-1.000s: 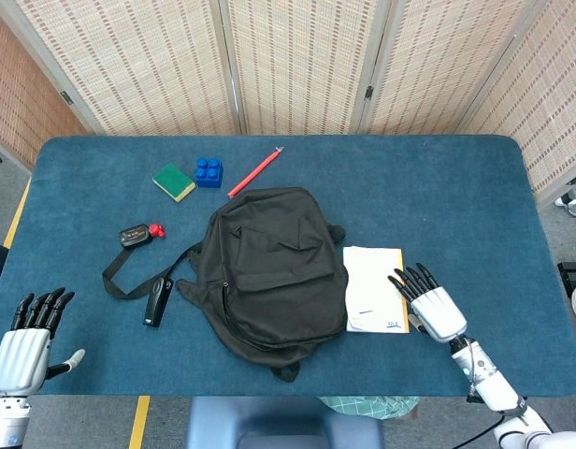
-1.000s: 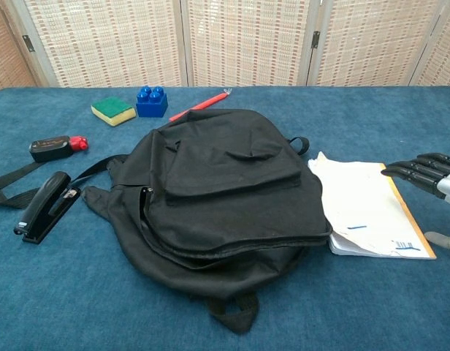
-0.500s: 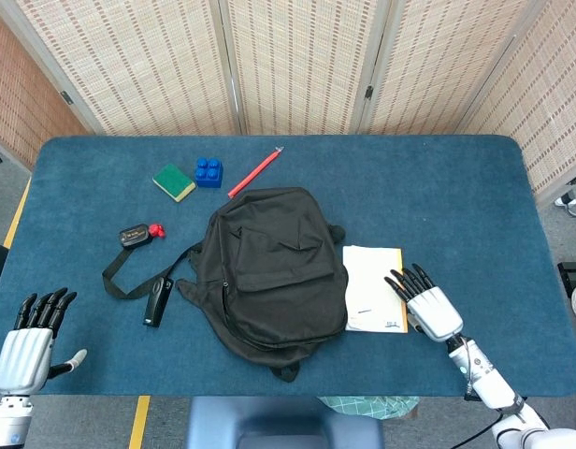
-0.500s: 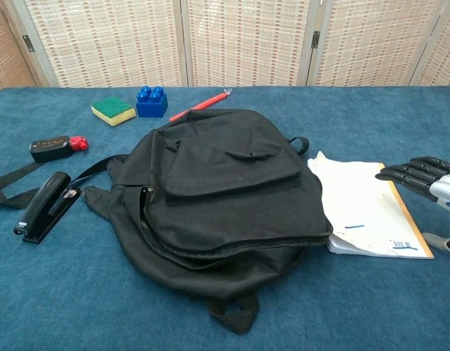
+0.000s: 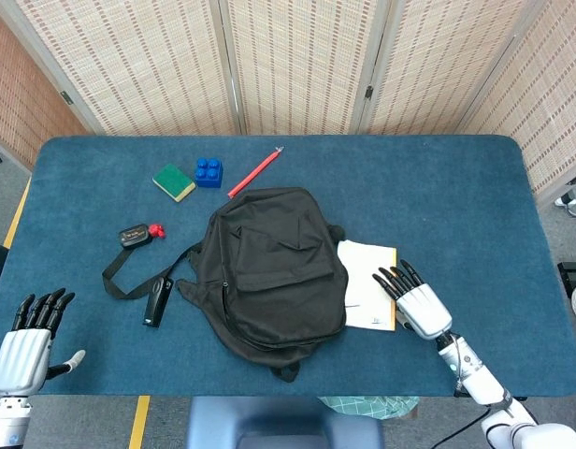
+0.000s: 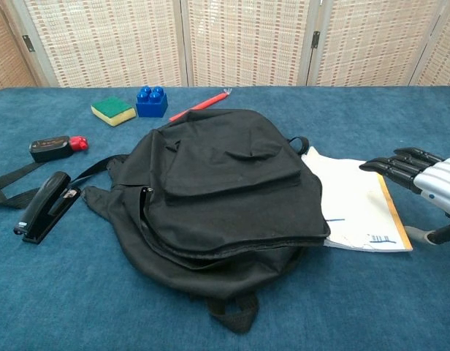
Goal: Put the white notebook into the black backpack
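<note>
1. My right hand (image 5: 418, 307), a silver-backed shell with black segmented fingers (image 6: 391, 164), lies palm-down with the fingers straight and slightly fanned. It grasps nothing. The fingertips sit at the right-hand edge of the white paper notebook (image 5: 367, 297); I cannot tell whether they press on it or hover just above it.
2. My left hand (image 5: 24, 344) shows only in the head view, at the near left corner of the table. Its dark fingers (image 5: 42, 308) are extended and apart, and it holds nothing.
3. The white paper notebook is flat and rectangular, with an orange strip along its right side and small blue marks on the cover. It lies on the table, outside the bag, with its left edge tucked against and partly under the right flank of the black fabric backpack (image 5: 267, 267).
4. The black fabric backpack lies flat on its back, soft and creased, with a front pocket flap and a webbing strap (image 6: 35, 175) trailing to its left.
5. A black oblong stapler (image 6: 44, 206) lies beside that strap. Further left is a small black device with a red end (image 5: 138, 234).
6. At the far side of the bag are a green-and-yellow sponge block (image 5: 174, 181), a blue studded plastic brick (image 5: 208, 171) and a slim red pen (image 5: 255, 172).
7. All items rest on a blue carpet-textured table top (image 5: 438, 192).
</note>
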Robot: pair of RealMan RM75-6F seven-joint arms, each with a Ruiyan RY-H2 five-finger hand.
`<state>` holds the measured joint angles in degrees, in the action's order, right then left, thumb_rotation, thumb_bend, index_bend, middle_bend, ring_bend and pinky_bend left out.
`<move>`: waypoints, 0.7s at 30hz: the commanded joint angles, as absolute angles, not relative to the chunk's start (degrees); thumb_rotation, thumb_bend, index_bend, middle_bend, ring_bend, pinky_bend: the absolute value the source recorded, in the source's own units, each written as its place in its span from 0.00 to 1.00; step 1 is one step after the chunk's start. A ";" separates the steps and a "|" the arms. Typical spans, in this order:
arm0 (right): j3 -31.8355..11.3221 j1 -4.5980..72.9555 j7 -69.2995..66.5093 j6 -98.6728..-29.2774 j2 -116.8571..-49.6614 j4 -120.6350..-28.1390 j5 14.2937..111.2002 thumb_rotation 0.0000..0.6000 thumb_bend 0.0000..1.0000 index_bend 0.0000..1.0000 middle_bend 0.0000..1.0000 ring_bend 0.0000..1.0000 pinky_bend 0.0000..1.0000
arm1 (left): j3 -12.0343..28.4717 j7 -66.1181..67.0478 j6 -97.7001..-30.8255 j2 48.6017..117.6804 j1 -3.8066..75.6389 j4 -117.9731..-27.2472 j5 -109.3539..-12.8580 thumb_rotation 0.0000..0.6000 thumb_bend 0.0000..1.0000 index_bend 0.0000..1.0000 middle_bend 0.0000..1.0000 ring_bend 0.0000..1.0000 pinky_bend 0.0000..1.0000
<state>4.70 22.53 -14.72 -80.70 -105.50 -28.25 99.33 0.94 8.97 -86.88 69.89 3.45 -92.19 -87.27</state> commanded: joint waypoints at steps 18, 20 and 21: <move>3.88 25.67 -16.40 -83.91 -109.92 -27.39 99.43 1.00 0.46 0.26 0.25 0.26 0.24 | 1.01 8.54 -86.93 69.98 3.37 -91.88 -87.19 1.00 0.22 0.14 0.11 0.12 0.00; 4.11 25.92 -16.15 -83.86 -110.43 -27.15 99.63 1.00 0.49 0.26 0.25 0.27 0.27 | 1.00 8.54 -86.89 69.97 3.39 -91.90 -87.22 1.00 0.22 0.14 0.11 0.12 0.00; 4.34 26.07 -15.82 -83.73 -110.68 -26.90 99.83 1.00 0.50 0.26 0.26 0.27 0.27 | 0.98 8.54 -86.87 69.96 3.41 -91.91 -87.26 1.00 0.22 0.14 0.11 0.12 0.00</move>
<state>4.18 25.93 -16.03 -83.81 -110.49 -27.07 99.68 0.98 8.54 -86.87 69.96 3.40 -91.92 -87.26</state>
